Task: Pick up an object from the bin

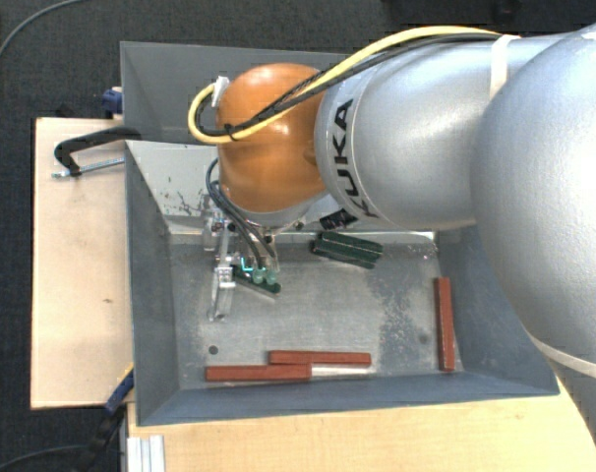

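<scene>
The silver arm (426, 136) fills the upper right of the frame. Its orange wrist cover (268, 146) hangs close to the back wall of the grey bin (180, 180), so a careless lift could brush that wall. The gripper (243, 288) points down at the floor left of centre, fingers apart. A small green piece (261, 279) lies against the finger nearer the frame's centre. Closing could therefore push it aside rather than clamp it.
</scene>
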`<state>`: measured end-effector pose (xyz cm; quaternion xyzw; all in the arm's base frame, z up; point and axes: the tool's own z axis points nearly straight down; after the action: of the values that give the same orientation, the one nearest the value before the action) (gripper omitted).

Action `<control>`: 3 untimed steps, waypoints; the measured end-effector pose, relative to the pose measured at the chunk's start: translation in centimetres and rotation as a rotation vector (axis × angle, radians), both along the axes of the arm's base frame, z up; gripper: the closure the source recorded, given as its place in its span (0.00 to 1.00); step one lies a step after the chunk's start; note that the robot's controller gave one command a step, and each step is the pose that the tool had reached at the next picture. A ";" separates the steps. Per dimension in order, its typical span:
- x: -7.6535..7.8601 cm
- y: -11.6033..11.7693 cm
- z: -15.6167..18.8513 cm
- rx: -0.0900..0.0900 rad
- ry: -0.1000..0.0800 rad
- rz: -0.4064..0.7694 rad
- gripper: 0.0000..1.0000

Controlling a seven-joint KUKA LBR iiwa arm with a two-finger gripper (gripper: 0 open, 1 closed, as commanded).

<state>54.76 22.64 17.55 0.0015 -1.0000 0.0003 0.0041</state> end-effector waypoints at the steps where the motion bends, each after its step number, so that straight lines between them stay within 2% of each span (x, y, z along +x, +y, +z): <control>1: 1.3 -5.3 -8.9 -0.003 -0.003 -0.263 0.00; 2: 1.4 -5.1 -8.7 0.001 -0.007 -0.263 1.00; 3: 1.4 -5.1 -8.7 0.001 -0.007 -0.263 0.00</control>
<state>56.16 17.50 8.89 -0.1297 -0.9915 -0.0007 0.0009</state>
